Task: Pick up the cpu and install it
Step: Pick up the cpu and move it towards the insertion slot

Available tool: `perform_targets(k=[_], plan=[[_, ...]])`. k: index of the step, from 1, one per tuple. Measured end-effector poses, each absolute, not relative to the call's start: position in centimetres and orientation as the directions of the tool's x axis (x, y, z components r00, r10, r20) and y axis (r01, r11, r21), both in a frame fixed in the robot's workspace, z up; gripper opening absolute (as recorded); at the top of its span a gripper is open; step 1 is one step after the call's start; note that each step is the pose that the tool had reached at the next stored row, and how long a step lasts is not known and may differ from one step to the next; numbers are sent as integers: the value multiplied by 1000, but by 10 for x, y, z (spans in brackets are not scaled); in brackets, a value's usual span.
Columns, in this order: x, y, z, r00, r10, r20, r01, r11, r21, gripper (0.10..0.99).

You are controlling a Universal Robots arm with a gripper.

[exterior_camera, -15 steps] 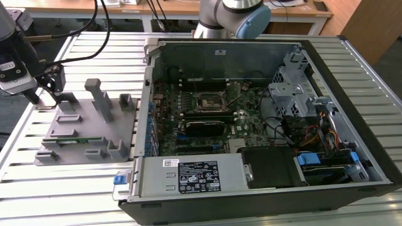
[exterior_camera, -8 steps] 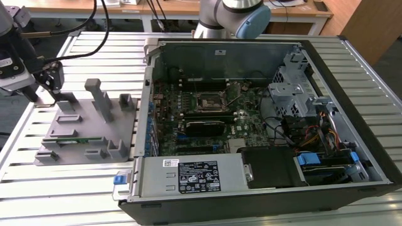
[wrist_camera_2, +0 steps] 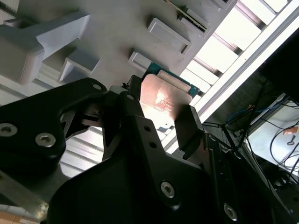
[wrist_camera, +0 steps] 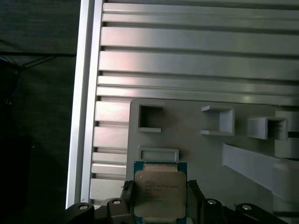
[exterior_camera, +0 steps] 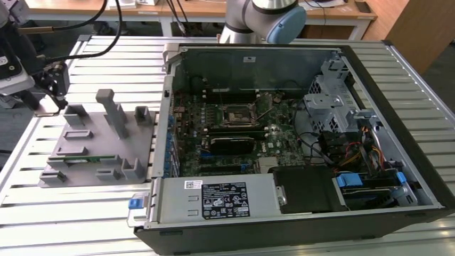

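Exterior view: shows arm base (exterior_camera: 238, 24) at 12 o'clock, grey tube, blue-capped joint (exterior_camera: 288, 24) just beside it toward 3 o'clock. Places wrist block (exterior_camera: 10, 58) at 9 o'clock, at the frame edge, with the black gripper (exterior_camera: 55, 98) hanging off it toward 4 o'clock, tips pointing down. Both wrist views: clamps black fingers (wrist_camera_2: 187, 123) (wrist_camera: 194, 198) on two opposite edges of the cpu (wrist_camera_2: 163, 98) (wrist_camera: 159, 191), pads touching, chip held flat between them. Second wrist view: shows bolted black finger links (wrist_camera_2: 42, 135) spread on either side behind the pads.
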State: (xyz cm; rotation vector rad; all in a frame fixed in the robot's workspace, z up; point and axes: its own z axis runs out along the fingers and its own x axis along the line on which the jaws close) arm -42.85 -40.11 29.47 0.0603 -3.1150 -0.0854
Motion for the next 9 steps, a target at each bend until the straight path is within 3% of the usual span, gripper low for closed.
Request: perform_targets(k=[9], plan=[[-428, -398, 307, -999, -39, 24, -38, 998, 55, 533]])
